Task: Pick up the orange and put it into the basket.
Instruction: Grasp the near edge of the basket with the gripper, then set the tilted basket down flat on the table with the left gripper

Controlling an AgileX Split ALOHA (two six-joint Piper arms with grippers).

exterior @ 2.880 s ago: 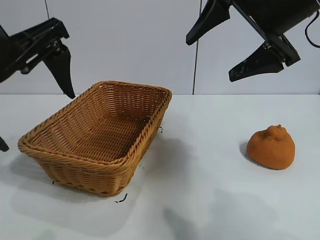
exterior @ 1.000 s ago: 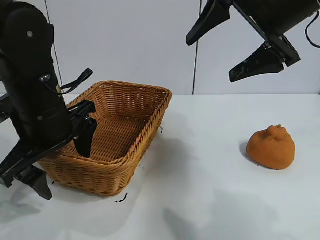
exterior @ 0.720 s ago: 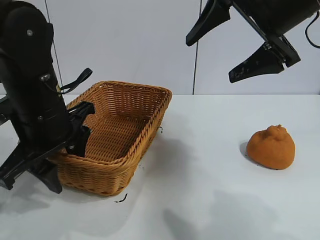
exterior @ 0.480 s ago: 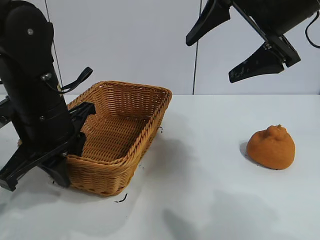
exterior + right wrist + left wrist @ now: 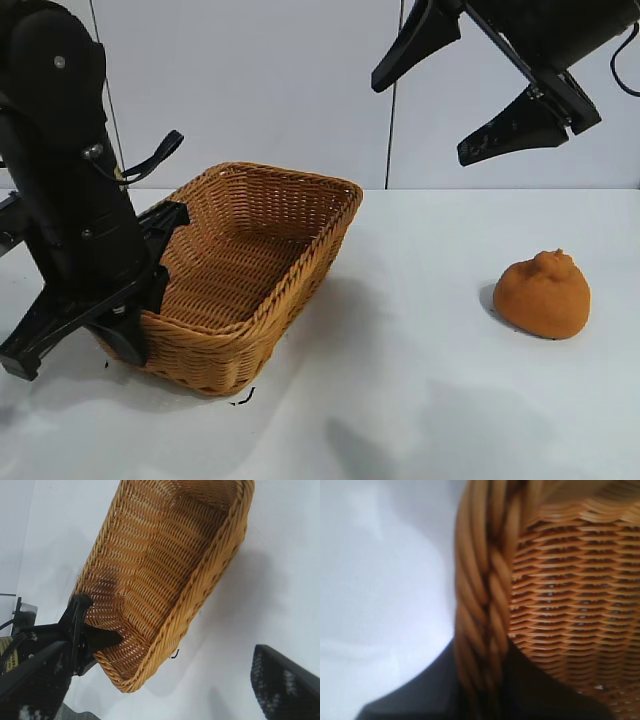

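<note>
White table (image 5: pixel 420 400), pale wall panels (image 5: pixel 250 90) behind.

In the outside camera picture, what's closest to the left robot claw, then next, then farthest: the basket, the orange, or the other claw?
1. The wicker basket: the left gripper pinches its near-left rim.
2. The right gripper: high up, open, at upper right.
3. The orange: on the table at far right.

The last two lie similarly far; that ranking is uncertain.
</note>
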